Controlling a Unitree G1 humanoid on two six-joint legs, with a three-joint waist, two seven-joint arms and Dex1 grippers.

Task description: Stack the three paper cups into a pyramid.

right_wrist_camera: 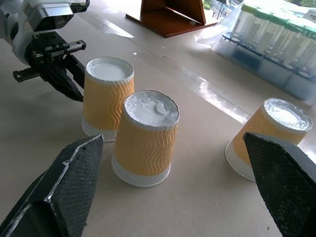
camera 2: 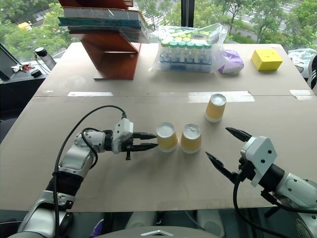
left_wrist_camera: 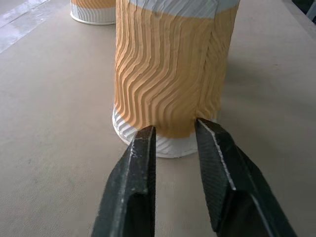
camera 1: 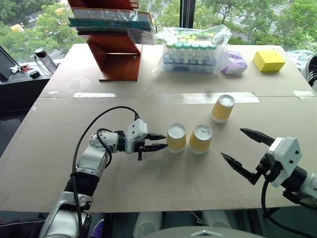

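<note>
We see the third paper cup (camera 1: pixel 222 108) upside down, beyond our spread right end effector (camera 1: pixel 241 148), farther than the left end effector (camera 1: pixel 159 141), nearly pressed together.

Left arm extends low over the bench, elbow bent, forearm angled inward. Left claw (camera 1: pixel 159 142) points toward the robot's right, roughly level, its two black fingers (left_wrist_camera: pixel 133 187) drawn near together with a narrow gap between the tips (nothing gripped). Right arm enters from the lower right corner, wrist raised. Right claw (camera 1: pixel 245 147) points forward and leftward, fingers (right_wrist_camera: pixel 69 182) spread wide apart.
</note>
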